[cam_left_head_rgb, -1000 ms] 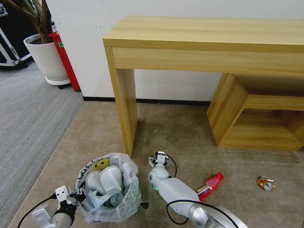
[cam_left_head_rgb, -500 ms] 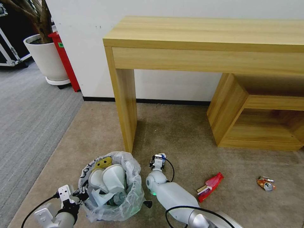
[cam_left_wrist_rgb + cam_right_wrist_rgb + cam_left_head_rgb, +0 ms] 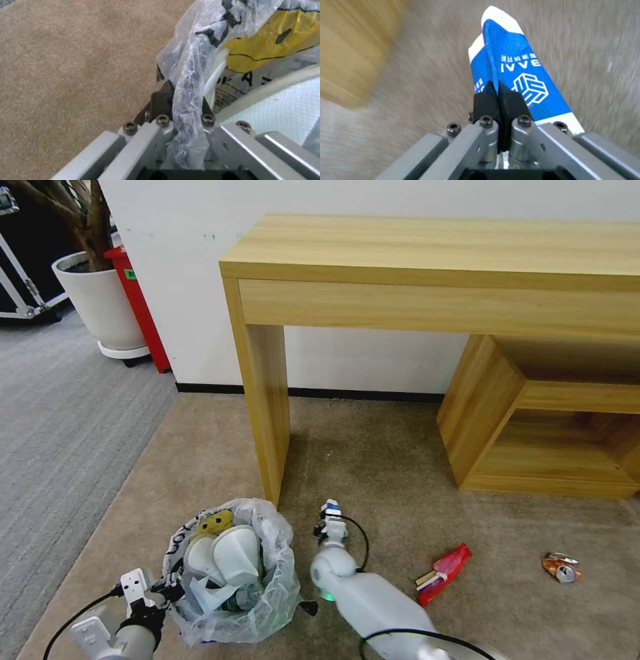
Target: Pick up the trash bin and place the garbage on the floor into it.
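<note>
Two black pads of the right gripper (image 3: pixel 498 96) pinch a blue-white paper cup printed "IVVE"-like letters, inverted. Left gripper (image 3: pixel 181 100) clamps the trash bin (image 3: pixel 230 573) bag rim; its black lettering is crumpled, unreadable.

A light wooden desk (image 3: pixel 433 267) stands against the white wall (image 3: pixel 173 280), beige carpet (image 3: pixel 373 453) beneath, grey carpet (image 3: pixel 60 407) alongside, a potted plant (image 3: pixel 100 307) in the corner.

Office: wooden desk (image 3: pixel 433 253), carpet (image 3: pixel 373 460)
</note>
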Robot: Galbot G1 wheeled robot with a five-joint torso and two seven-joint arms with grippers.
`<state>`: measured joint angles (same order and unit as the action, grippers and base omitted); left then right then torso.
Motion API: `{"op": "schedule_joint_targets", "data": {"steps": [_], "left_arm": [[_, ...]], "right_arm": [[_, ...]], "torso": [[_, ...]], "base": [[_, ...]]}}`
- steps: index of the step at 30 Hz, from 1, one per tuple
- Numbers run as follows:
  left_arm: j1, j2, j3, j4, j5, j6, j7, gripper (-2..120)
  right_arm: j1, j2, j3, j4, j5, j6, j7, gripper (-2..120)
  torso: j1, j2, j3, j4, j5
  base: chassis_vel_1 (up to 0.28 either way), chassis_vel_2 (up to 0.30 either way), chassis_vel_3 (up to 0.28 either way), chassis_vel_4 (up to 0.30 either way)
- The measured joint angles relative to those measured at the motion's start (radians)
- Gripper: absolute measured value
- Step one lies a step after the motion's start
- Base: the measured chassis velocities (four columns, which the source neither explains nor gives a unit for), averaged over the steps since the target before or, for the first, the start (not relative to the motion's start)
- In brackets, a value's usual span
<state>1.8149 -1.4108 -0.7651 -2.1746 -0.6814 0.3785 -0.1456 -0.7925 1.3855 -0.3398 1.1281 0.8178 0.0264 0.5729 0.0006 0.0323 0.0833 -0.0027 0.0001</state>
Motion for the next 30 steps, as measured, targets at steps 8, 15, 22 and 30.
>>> {"op": "schedule_joint_targets", "data": {"steps": [8,15,22,30], "left_arm": [[-0.016,-0.004,0.000,-0.001,-0.008,0.015,-0.015,1],[-0.030,0.009,-0.003,-0.012,-0.025,0.026,-0.025,1],[-0.048,0.032,-0.005,-0.008,-0.041,0.032,-0.030,1],[-0.052,0.056,-0.012,-0.010,-0.059,0.033,-0.039,1]], "right_arm": [[-0.059,-0.314,0.007,0.488,-0.018,0.125,-0.105,0],[-0.008,-0.481,0.001,0.740,0.031,0.179,-0.223,0],[0.062,-0.548,-0.053,0.855,0.099,0.263,-0.401,0],[0.119,-0.589,-0.174,0.917,0.221,0.369,-0.582,0]], "torso": [[0.000,0.000,0.000,0.0004,0.0002],[0.000,0.000,0.000,0.0005,-0.0003],[0.000,0.000,0.000,0.0005,0.0001],[0.000,0.000,0.000,0.0005,-0.0001]], "base": [[0.000,0.000,0.000,0.000],[0.000,0.000,0.000,0.000],[0.000,0.000,0.000,0.000],[0.000,0.000,0.000,0.000]]}}
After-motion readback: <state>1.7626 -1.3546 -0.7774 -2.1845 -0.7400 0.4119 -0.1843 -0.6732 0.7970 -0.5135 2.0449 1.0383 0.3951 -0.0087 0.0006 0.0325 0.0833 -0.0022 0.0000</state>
